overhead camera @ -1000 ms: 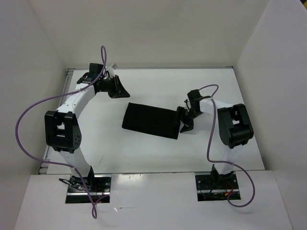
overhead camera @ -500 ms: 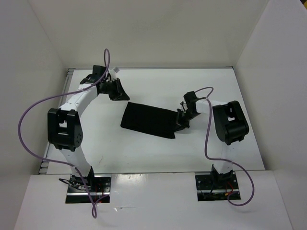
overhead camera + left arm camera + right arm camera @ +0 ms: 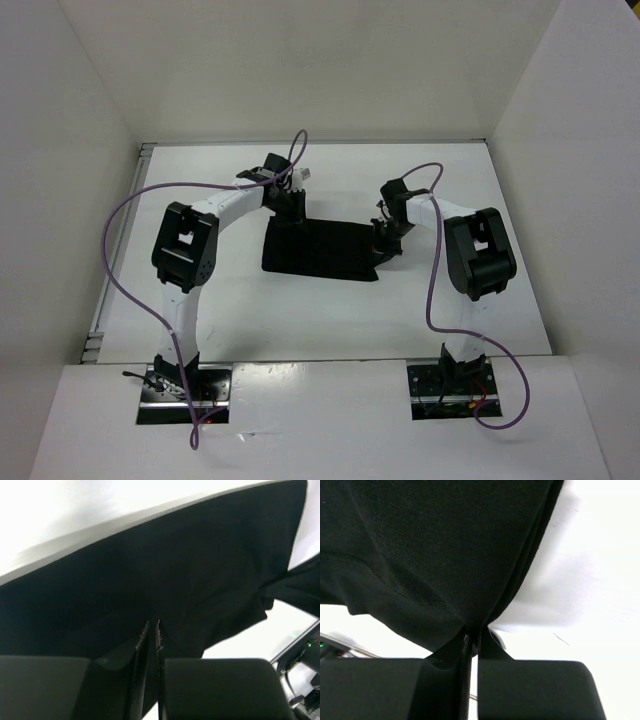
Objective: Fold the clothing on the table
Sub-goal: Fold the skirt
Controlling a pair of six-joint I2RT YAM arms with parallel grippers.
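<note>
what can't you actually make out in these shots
- Top view: the fingertips of the left hand are too small to see and black against the clothing.
- Top view: the fingertips of the right hand merge with the clothing's edge in the same way.
- Left wrist view: how many layers are pinched, since it is black on black.
- Right wrist view: the clothing runs off the top and left edges, so its type is unclear.
- The table under the clothing is covered.

Bright, even light, soft shadows. In the left wrist view the desk (image 3: pixel 75 510) glares and clothing (image 3: pixel 175 580) loses detail.
</note>
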